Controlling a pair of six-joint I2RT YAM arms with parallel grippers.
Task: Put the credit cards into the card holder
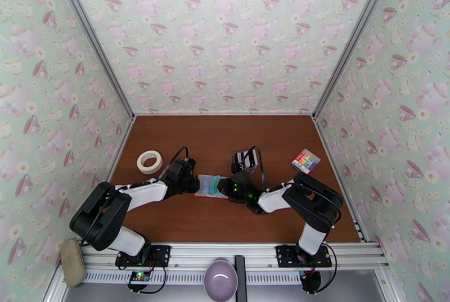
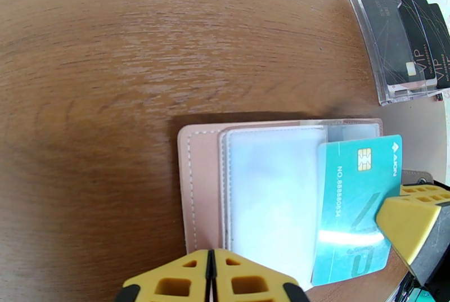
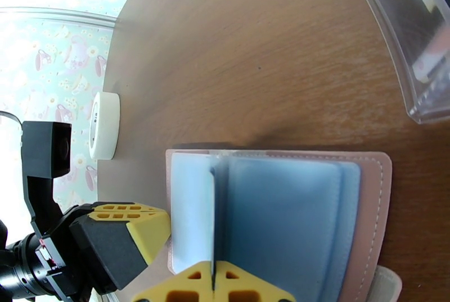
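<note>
The pale pink card holder lies open on the brown table, its clear sleeves facing up. A teal credit card sits partly inside the right-hand sleeve. In the right wrist view this card shows edge-on as a thin line running into my right gripper, which is shut on it. My left gripper is shut, with its yellow tips resting at the holder's opposite edge. Whether it pinches a sleeve is hidden. More dark credit cards stand in a clear stand.
The clear card stand is just beyond the holder. A roll of white tape lies at the left and a rainbow-striped block at the right. A bowl sits on the near rail.
</note>
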